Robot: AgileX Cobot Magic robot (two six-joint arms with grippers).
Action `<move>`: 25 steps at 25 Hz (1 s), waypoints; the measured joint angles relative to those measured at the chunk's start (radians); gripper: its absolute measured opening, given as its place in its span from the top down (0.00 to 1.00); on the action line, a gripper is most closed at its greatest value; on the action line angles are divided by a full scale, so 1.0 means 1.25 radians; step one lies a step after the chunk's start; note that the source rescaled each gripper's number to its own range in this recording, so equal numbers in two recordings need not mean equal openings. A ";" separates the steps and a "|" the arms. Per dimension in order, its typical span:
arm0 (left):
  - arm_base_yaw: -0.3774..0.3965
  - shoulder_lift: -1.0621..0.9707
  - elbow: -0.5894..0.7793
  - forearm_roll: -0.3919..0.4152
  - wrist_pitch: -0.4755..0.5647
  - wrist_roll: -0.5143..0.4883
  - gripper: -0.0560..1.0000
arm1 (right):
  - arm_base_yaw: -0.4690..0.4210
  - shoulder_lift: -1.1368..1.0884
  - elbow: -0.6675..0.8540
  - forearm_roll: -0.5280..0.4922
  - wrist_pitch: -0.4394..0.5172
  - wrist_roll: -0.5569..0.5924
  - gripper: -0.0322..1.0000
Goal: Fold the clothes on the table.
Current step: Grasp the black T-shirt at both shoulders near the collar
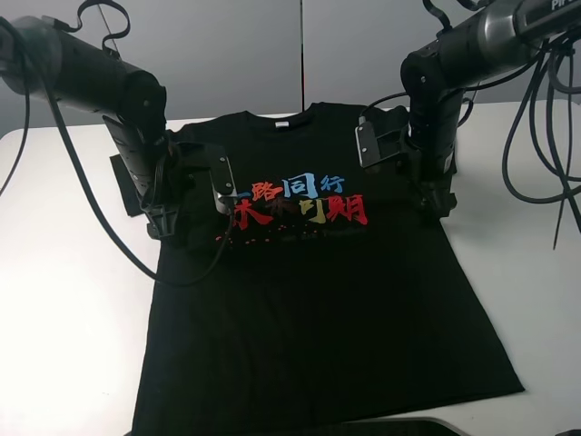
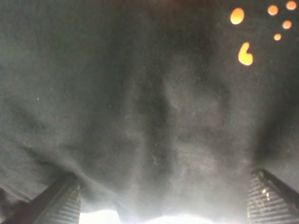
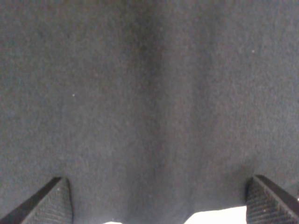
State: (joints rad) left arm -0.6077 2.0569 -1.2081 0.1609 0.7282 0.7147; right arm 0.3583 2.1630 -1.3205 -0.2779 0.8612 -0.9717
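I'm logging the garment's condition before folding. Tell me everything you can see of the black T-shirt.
The black T-shirt looks like soft matte knit. It lies face up and mostly flat on the white table, collar far from the camera, hem near. Multicoloured characters cross the chest. The left pincer and right pincer, both open, are down on its side edges below the sleeves.

A white table with rounded corners stands before a plain grey wall, split by a thin vertical seam.
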 joint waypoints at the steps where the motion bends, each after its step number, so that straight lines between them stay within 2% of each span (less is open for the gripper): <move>1: 0.000 0.004 0.000 0.005 0.000 -0.001 0.02 | 0.000 0.000 0.000 0.000 0.000 0.000 0.18; 9: 0.002 0.008 0.000 0.042 -0.002 -0.002 0.02 | -0.004 0.000 0.000 0.000 0.000 0.002 0.18; 16: 0.007 0.008 0.000 0.069 -0.005 -0.003 0.02 | -0.009 0.000 0.000 0.008 0.003 0.002 0.25; 25: 0.007 0.038 -0.009 0.070 0.020 -0.005 0.02 | -0.016 -0.001 0.000 0.046 0.001 -0.032 0.25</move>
State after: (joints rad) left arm -0.5993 2.1050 -1.2196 0.2486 0.7535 0.7090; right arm 0.3384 2.1617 -1.3205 -0.2198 0.8631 -1.0116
